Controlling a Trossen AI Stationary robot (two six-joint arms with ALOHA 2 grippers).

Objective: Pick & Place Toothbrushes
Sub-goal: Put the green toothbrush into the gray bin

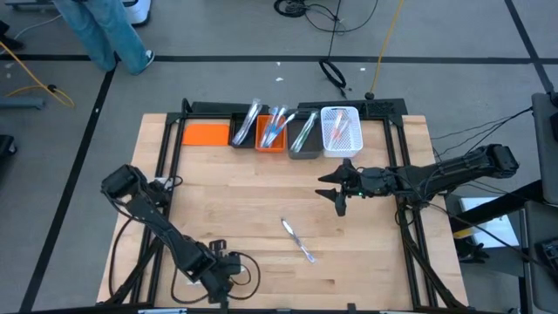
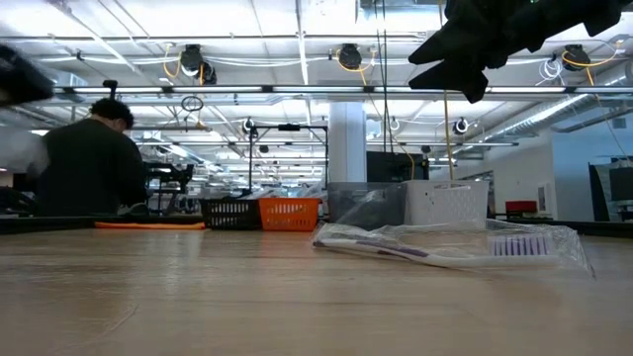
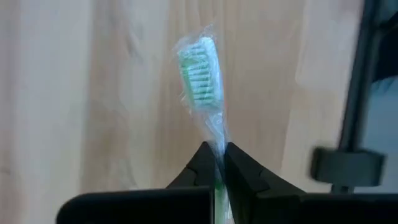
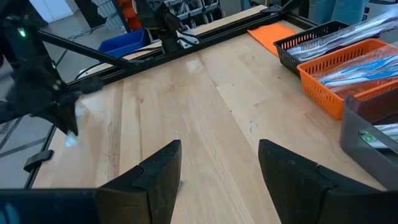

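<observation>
Toothbrushes are the things to watch here. One green toothbrush (image 3: 202, 74) in a clear wrapper sticks out from the left tool (image 3: 219, 163). The left tool is squeezed tight on its thin handle, and the bristle end points away from the fingers (image 3: 244, 171). In the high view this tool (image 1: 212, 273) is low at the near left corner of the table (image 1: 244, 209).

Another wrapped toothbrush (image 1: 297, 240) lies flat on the bare wood near the middle of the table. It is well apart from both tools. In the low view it (image 2: 445, 247) lies close to the camera in its crinkly clear bag.

The right tool (image 1: 339, 194) hangs above the table, between that loose toothbrush and the row of bins. Its two fingers (image 4: 155, 174) are spread wide and nothing is between them.

Four small bins sit side by side at the far edge of the table. The black bin (image 1: 241, 133) has pale wrapped toothbrushes in it. The orange bin (image 1: 271, 146) has toothbrushes with blue on them. The grey bin (image 1: 305, 150) has some too, with a bit of green. The white bin (image 1: 341, 133) has ones with pink-red on them. A flat orange sheet (image 1: 205, 133) lies just beside the black bin.

A person (image 1: 109, 30) stands on the floor beyond the table.
</observation>
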